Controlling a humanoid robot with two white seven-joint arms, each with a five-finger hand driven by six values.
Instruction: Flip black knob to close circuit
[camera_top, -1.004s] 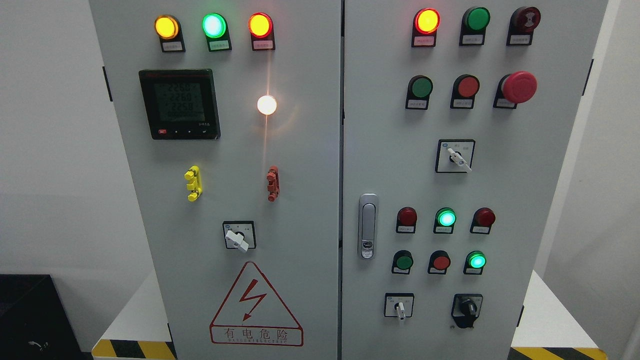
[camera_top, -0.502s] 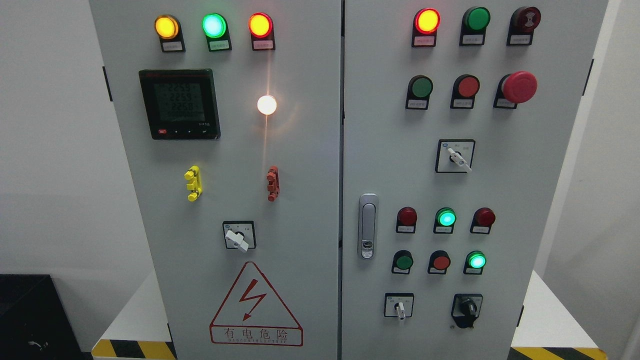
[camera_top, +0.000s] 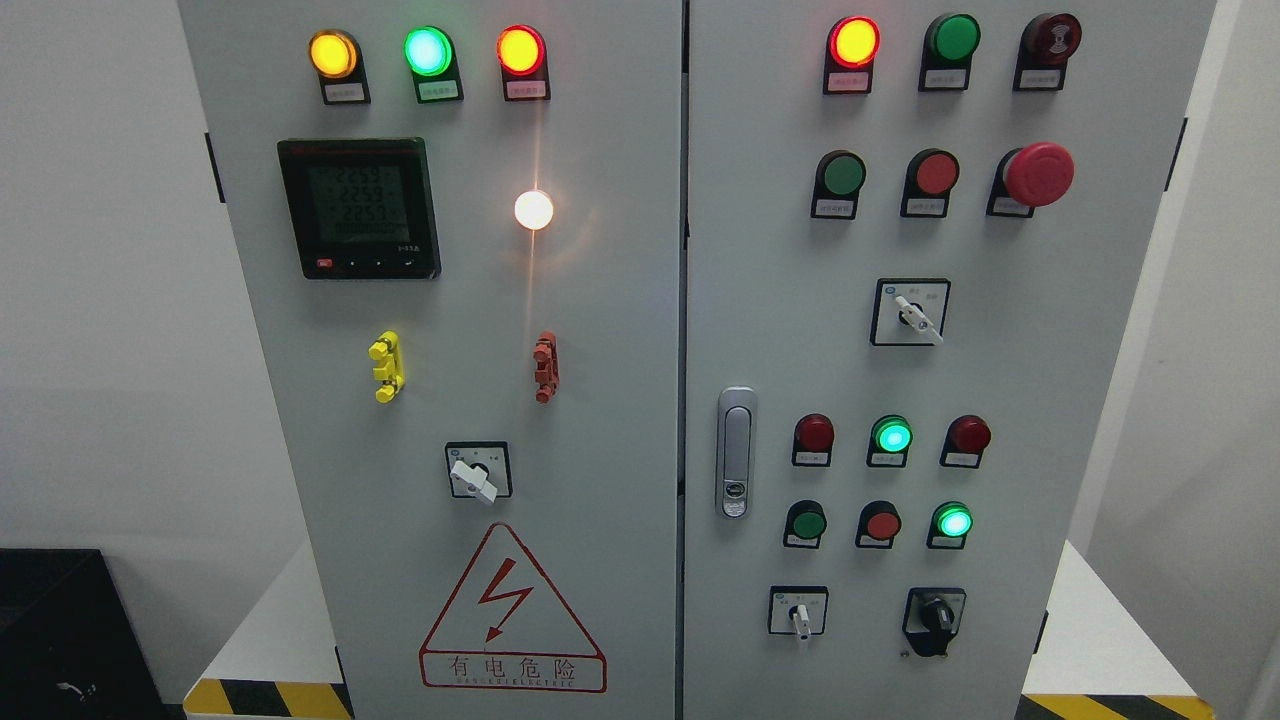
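Grey sheet metal fills the frame: a 2-door electrical cabinet (camera_top: 600, 300) seen straight on, standing on a white base with yellow-and-black hazard striping (camera_top: 270, 697) at the lower corners. No arm and no robot hand shows anywhere in the head view, so their pose and whether the fingers are released or clenched cannot be told.

At the lower right of the frame, on the right door, sits the black knob (camera_top: 936, 615) on its black plate, its pointer turned slightly left of upright. Nothing touches it. Just to its left is a small white-handled selector switch (camera_top: 799, 613), its handle pointing down. Above these are 2 rows of 3 round lamps and buttons; 2 of them, the green lamp (camera_top: 892, 436) in the middle of the upper row and another green lamp (camera_top: 953, 522) at the right of the lower row, are lit.

Higher on the right door is a red mushroom button (camera_top: 1038, 174). A silver door latch (camera_top: 736, 452) stands near the seam between the doors.

On the left door, a digital meter (camera_top: 359, 208) glows at the upper left, and a red lightning warning triangle (camera_top: 512, 610) sits at the bottom centre.
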